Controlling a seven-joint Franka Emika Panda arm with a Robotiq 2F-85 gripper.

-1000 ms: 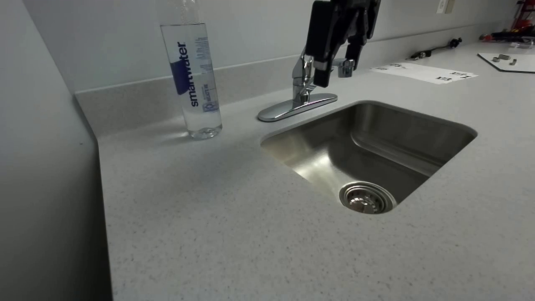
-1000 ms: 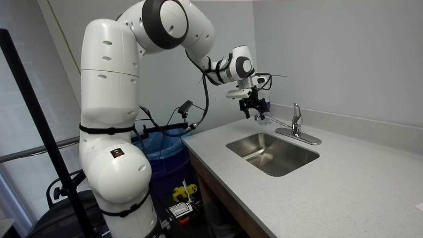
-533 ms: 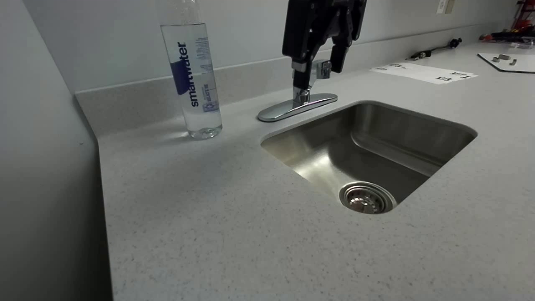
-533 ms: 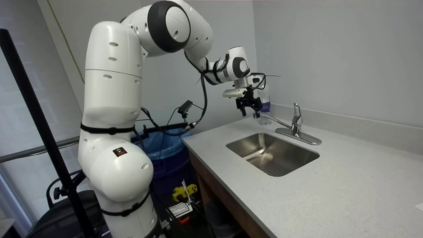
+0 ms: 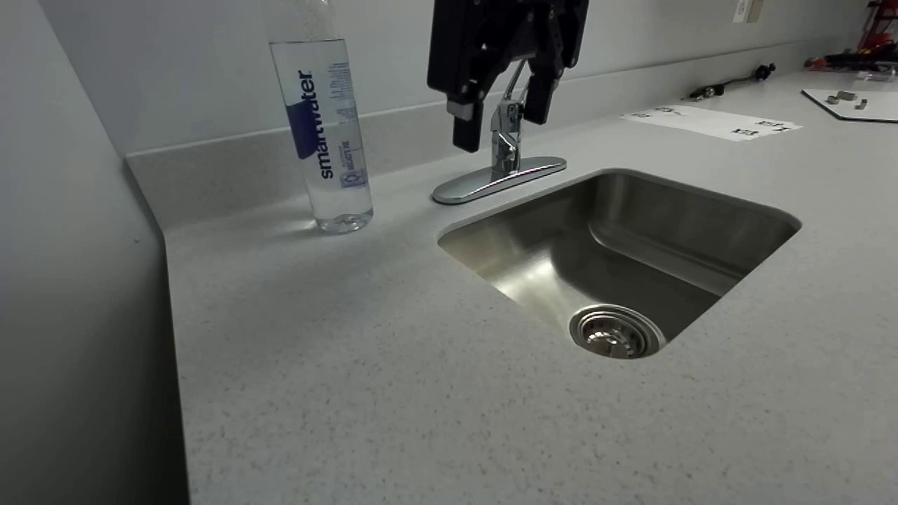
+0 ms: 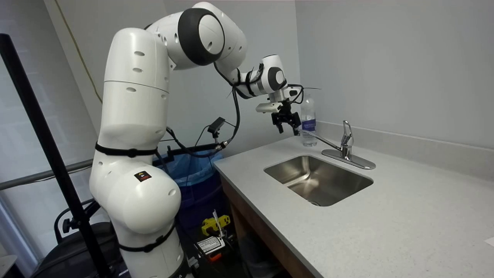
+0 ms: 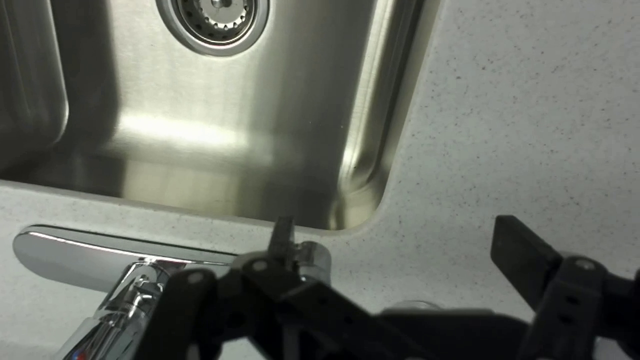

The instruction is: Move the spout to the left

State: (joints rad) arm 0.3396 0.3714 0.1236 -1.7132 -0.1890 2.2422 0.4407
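The spout (image 6: 323,140) is a thin chrome tube running from the chrome faucet body (image 6: 346,151) out to my gripper (image 6: 288,130). My gripper (image 5: 504,119) is open, with its fingers wide apart above the counter. In the wrist view the gripper (image 7: 392,227) has the chrome spout end (image 7: 315,260) between its fingers, close against the inner side of the left-hand finger and far from the other. Whether they touch is hard to tell. In an exterior view the spout lines up with the faucet body (image 5: 506,137) and is hard to make out.
The sink (image 5: 673,217) lies in front of the faucet's base plate (image 5: 484,186). A water bottle (image 5: 326,133) stands on the counter at the wall corner; it also shows behind the spout (image 6: 308,125). Papers (image 5: 708,123) lie farther along the counter. A bin (image 6: 197,189) stands below the counter's end.
My gripper has moved left in both exterior views, and the spout's end has swung left with it. The gripper stays open. The bottle has not moved.
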